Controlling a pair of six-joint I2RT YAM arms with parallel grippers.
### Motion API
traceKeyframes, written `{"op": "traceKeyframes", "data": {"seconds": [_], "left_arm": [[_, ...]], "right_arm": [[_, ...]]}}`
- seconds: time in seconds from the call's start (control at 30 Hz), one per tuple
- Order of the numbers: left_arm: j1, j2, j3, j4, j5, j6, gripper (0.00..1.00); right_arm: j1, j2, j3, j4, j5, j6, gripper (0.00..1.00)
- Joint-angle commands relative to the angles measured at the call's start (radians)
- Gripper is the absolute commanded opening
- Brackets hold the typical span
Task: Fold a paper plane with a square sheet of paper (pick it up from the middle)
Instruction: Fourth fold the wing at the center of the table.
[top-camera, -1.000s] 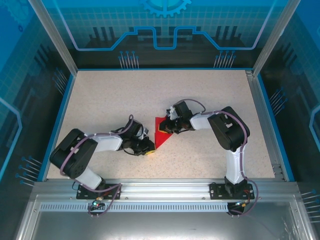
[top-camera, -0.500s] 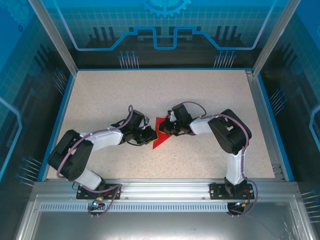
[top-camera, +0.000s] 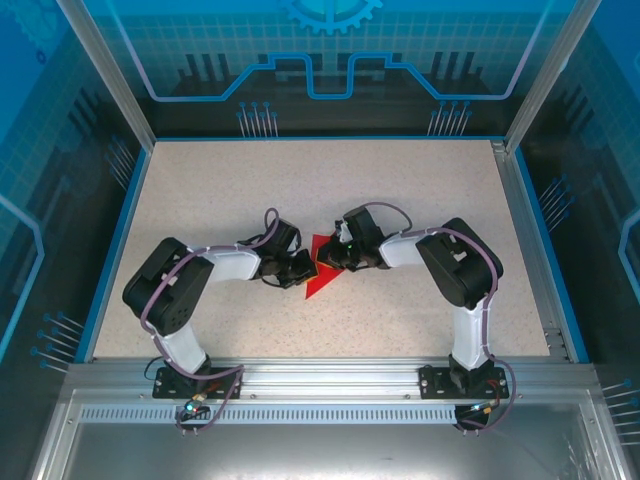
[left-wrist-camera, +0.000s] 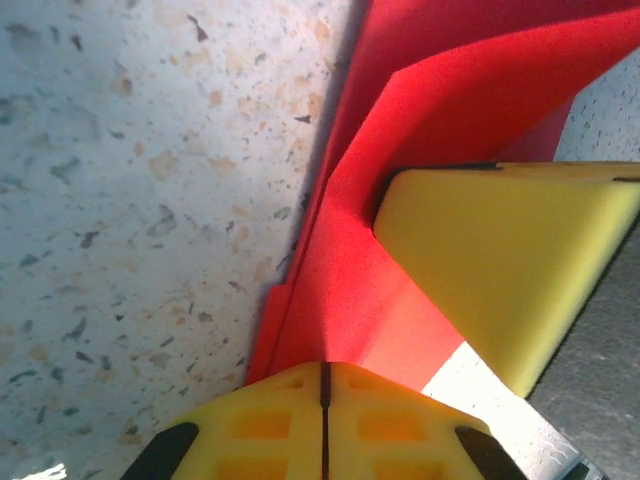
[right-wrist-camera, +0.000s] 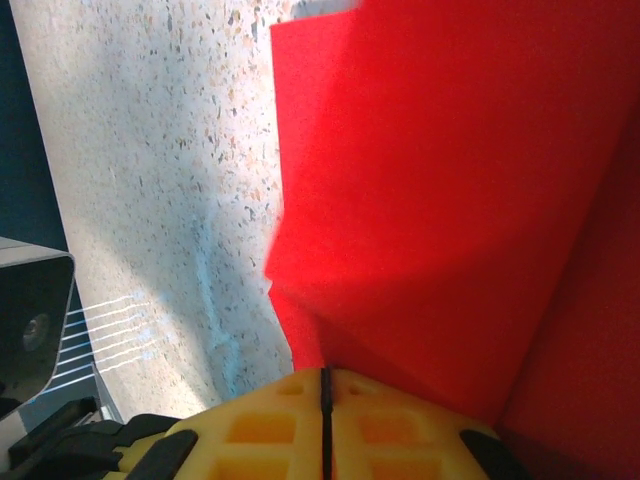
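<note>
— Square sheet of paper (top-camera: 318, 268): where does it lie?
— In the middle of the bench (top-camera: 300, 180), caught between both grippers. It is bright red and already folded into a layered wedge, with its point toward the near edge. The left gripper (top-camera: 303, 268) meets it from the left and the right gripper (top-camera: 334, 257) from the right, the two almost nose to nose.
— And the jaws?
— Both pairs are pressed together on the paper. In the left wrist view the yellow fingers (left-wrist-camera: 290, 385) meet at a seam and the red layers run into it. A finger of the right gripper lies on the same fold just beside them. The right wrist view has closed tips too, with red paper coming out of the seam.
— Arm poses?
— Left arm: elbow swung out to the left, forearm running low and rightward to the centre. Right arm: elbow raised on the right, forearm reaching left, wrist down near the surface.
— Room to move?
— Plenty. The paper sits well apart from the blue rim (top-camera: 118, 245) on the left and the metal rail (top-camera: 535, 245) on the right. Bare speckled surface lies on the far side and to both sides.
</note>
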Motion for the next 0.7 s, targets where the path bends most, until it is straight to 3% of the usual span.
{"op": "traceKeyframes", "data": {"seconds": [0.0, 0.37, 0.67], "left_arm": [[-0.001, 0.029, -0.021, -0.153, -0.109, -0.008, 0.06], [-0.002, 0.038, -0.083, -0.166, -0.115, 0.004, 0.04], [-0.007, 0.043, -0.060, -0.174, -0.113, 0.015, 0.03]], "right_arm": [[0.000, 0.026, 0.009, -0.170, 0.016, -0.052, 0.09], [-0.050, -0.071, 0.155, -0.319, -0.031, -0.264, 0.09], [0.004, -0.025, 0.125, -0.268, -0.023, -0.233, 0.03]]}}
